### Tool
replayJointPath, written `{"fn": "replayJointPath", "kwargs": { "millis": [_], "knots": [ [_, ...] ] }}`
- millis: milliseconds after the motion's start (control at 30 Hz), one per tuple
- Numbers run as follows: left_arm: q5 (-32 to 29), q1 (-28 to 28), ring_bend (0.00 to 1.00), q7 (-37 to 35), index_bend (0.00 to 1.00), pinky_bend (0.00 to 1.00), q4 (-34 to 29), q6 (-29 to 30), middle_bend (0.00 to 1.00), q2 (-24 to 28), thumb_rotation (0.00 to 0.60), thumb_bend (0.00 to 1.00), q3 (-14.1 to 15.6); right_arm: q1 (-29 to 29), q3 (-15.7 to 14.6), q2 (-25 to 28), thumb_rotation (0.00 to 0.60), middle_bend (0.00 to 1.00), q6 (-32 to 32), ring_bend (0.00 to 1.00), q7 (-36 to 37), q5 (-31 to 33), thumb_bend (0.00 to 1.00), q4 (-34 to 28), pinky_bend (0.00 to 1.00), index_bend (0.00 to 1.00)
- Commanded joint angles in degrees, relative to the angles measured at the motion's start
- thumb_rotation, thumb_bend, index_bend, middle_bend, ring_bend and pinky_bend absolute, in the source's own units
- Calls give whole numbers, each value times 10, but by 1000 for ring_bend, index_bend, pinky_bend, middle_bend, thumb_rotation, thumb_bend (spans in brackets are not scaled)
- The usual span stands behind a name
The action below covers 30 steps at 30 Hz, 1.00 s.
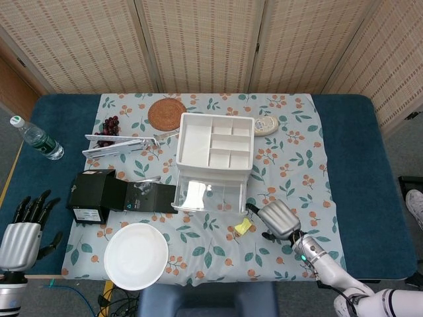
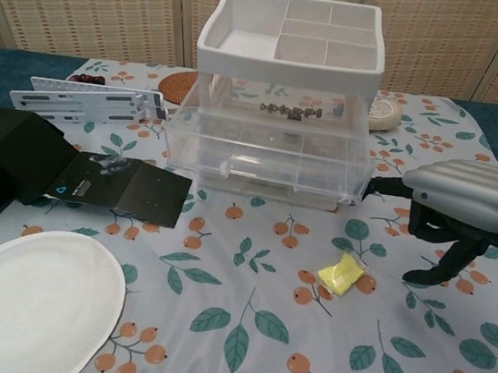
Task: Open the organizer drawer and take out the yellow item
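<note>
The white organizer (image 1: 213, 152) (image 2: 286, 60) stands mid-table with its clear drawer (image 1: 210, 196) (image 2: 266, 157) pulled out toward me. The yellow item (image 1: 242, 226) (image 2: 340, 274), a small crumpled piece, lies on the tablecloth in front of the drawer's right corner. My right hand (image 1: 278, 220) (image 2: 469, 209) hovers just right of it with fingers apart, holding nothing and not touching it. My left hand (image 1: 21, 233) hovers over the table's left front corner, fingers spread and empty; the chest view does not show it.
A white plate (image 1: 136, 255) (image 2: 22, 297) sits front left. A black box with its flap open (image 1: 99, 195) (image 2: 17, 165) lies left of the drawer. Behind are a white flat stand (image 1: 122, 144), grapes (image 1: 110, 125), a woven coaster (image 1: 166, 113), a bottle (image 1: 36, 139) and a round dish (image 1: 266, 126).
</note>
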Motion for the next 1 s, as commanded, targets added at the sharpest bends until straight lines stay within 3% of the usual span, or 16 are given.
{"fn": "replayJointPath", "kwargs": {
  "millis": [33, 167, 233, 433, 567, 633, 700, 800, 1000],
  "knots": [
    [0, -2, 118, 0, 153, 63, 1, -1, 72, 0, 600, 316, -1, -16, -6, 29, 600, 1000, 22, 1000, -5, -11, 217, -19, 1000, 185],
    [-1, -4, 118, -2, 153, 63, 3, -2, 72, 0, 600, 316, -3, -44, -18, 78, 600, 997, 59, 1000, -11, -24, 331, -45, 1000, 297],
    [-3, -5, 118, -3, 153, 63, 5, -5, 72, -2, 600, 316, -3, -62, -22, 106, 600, 984, 81, 1000, -9, -23, 378, -58, 1000, 303],
    [-7, -11, 118, -4, 153, 63, 10, -11, 72, -8, 600, 316, -7, -124, -16, 167, 600, 914, 182, 941, 30, -43, 397, -77, 1000, 362],
    [-6, -14, 118, 2, 153, 63, 9, -11, 72, -13, 600, 316, -9, -162, -4, 177, 600, 817, 254, 818, 71, -78, 397, -58, 988, 363],
    [-4, -15, 118, 5, 153, 63, 7, -9, 72, -15, 600, 316, -10, -178, -3, 178, 600, 673, 277, 670, 94, -91, 397, -44, 863, 341],
    [-2, -15, 118, 12, 153, 63, 3, -10, 72, -15, 600, 316, -7, -192, -2, 178, 600, 520, 293, 500, 111, -102, 397, -29, 663, 259],
    [1, -15, 118, 22, 153, 63, -5, -10, 72, -12, 600, 316, -4, -209, -1, 175, 600, 380, 309, 328, 123, -108, 396, -16, 442, 180],
    [-2, -12, 118, 31, 153, 63, -18, -9, 72, -9, 600, 316, -2, -248, 4, 172, 600, 324, 343, 255, 147, -104, 390, -2, 359, 177]
  ]
}}
